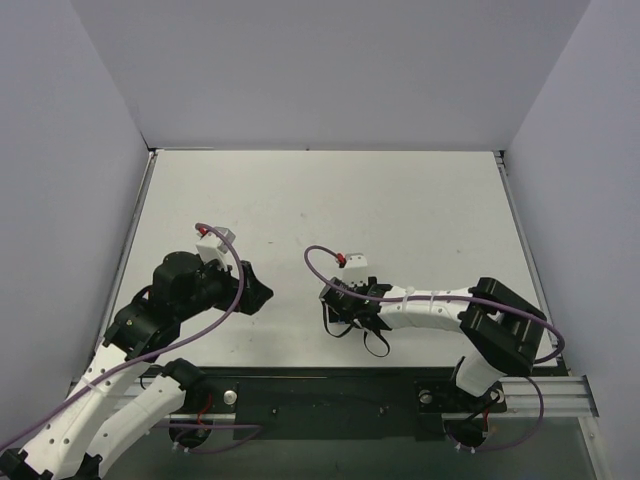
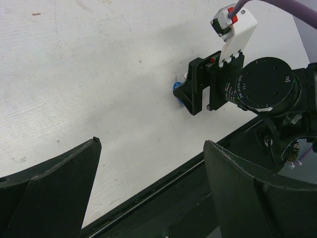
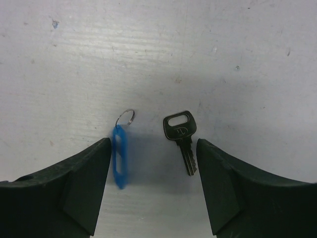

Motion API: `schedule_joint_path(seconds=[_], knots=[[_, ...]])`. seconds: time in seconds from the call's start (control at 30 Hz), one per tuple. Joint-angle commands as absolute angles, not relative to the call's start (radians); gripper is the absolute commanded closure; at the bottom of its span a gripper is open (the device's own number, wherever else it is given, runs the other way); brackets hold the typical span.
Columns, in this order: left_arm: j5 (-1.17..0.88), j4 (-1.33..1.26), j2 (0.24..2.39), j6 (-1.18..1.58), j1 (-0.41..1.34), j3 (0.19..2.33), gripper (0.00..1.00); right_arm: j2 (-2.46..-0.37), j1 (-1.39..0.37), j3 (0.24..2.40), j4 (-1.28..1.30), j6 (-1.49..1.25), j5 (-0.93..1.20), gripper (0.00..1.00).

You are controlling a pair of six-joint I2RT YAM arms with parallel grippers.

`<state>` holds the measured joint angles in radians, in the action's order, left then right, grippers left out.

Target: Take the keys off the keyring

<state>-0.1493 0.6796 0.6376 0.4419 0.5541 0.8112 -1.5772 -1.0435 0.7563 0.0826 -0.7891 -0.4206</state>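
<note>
Your right pincer (image 3: 153, 143) open, gripping nothing; key (image 3: 181, 136) lies on counter (image 3: 223, 59) between its fingers, just beside keyring (image 3: 119, 158), not touching. Top view hides both. Your left pincer (image 2: 151, 144) wide open, empty.

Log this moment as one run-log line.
silver metal key: loose; blue plastic tag with wire ring: beside key; left pincer: open; right pincer: open

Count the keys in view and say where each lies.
1. The key lies flat on the table beside the blue keyring, detached, between the jaws of the right pincer. Others may be hidden.
</note>
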Motion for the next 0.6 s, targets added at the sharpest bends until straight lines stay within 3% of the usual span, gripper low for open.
schedule_joint_path(seconds=[0.0, 0.1, 0.23, 0.57], knots=[[-0.138, 0.647, 0.629, 0.433, 0.549, 0.813, 0.05, -1.611, -1.051, 0.770, 0.097, -0.813, -0.410, 0.36], [-0.140, 0.646, 0.624, 0.434, 0.549, 0.813, 0.05, -1.637, -1.051, 0.778, 0.101, -0.810, -0.397, 0.40], [-0.137, 0.644, 0.621, 0.436, 0.549, 0.810, 0.05, -1.664, -1.052, 0.788, 0.120, -0.816, -0.396, 0.54], [-0.138, 0.644, 0.624, 0.437, 0.548, 0.810, 0.05, -1.658, -1.032, 0.782, 0.182, -0.834, -0.420, 0.69]])
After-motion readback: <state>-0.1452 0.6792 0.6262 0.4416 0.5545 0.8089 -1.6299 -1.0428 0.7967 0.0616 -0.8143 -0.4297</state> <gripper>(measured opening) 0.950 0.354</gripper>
